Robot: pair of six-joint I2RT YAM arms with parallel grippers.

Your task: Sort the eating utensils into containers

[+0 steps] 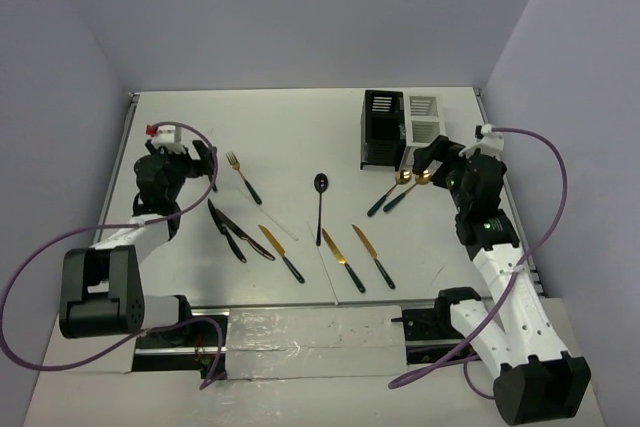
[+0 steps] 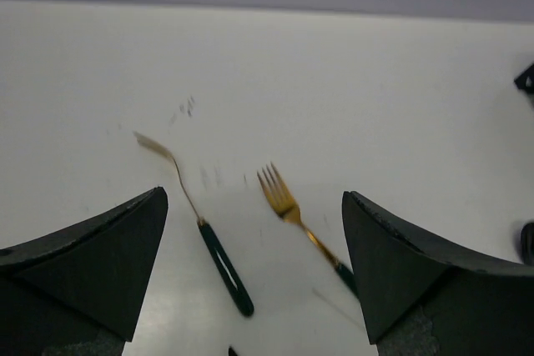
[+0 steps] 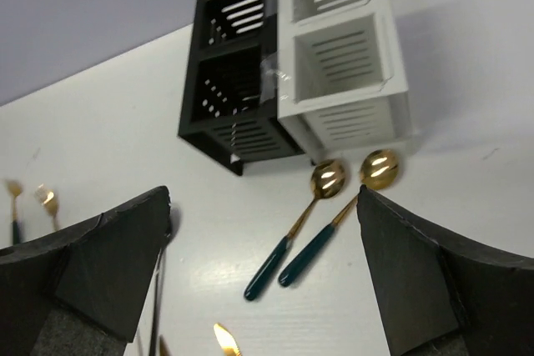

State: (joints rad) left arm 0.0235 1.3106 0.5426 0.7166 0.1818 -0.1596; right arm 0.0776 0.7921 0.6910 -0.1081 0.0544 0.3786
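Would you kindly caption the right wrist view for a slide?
Open right claw frames two gold spoons lying beside the joined black caddy and white caddy.

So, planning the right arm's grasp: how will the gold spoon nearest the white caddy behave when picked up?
Likely stiff: the spoon looks like slim metal. Lying flat on the table, it may slide rather than lift. The second spoon lies alongside, so fingers could nudge both.

White table (image 1: 300,127). Black caddy (image 1: 381,129) joined to white caddy (image 1: 428,119), 1 o'clock. Two gold spoons (image 3: 327,179) just before them. Gold fork (image 1: 243,175) 10 o'clock. Black spoon (image 1: 320,197) centre. Black knives (image 1: 227,232) 8 o'clock, gold knives (image 1: 342,260) 6 o'clock.
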